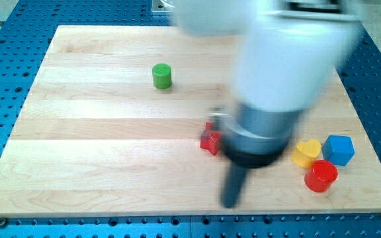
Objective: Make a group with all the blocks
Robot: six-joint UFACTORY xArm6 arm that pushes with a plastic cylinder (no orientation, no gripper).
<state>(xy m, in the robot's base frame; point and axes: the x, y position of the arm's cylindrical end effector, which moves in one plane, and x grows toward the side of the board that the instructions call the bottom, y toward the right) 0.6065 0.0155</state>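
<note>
Looking at the camera view, we see my tip [231, 202] on the wooden board [98, 172], below the red block [211, 141]. We have no gripper. Right of it: yellow heart [305, 153], blue block [339, 149], red cylinder [321, 176]. The green cylinder [162, 76] stands far upper-left.

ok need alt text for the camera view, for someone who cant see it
A blurred white robot arm reaches over a wooden board, my tip near the view's bottom, just below and right of a red block. A yellow heart block, blue block and red cylinder cluster at the right; a green cylinder stands alone at upper left.
</note>
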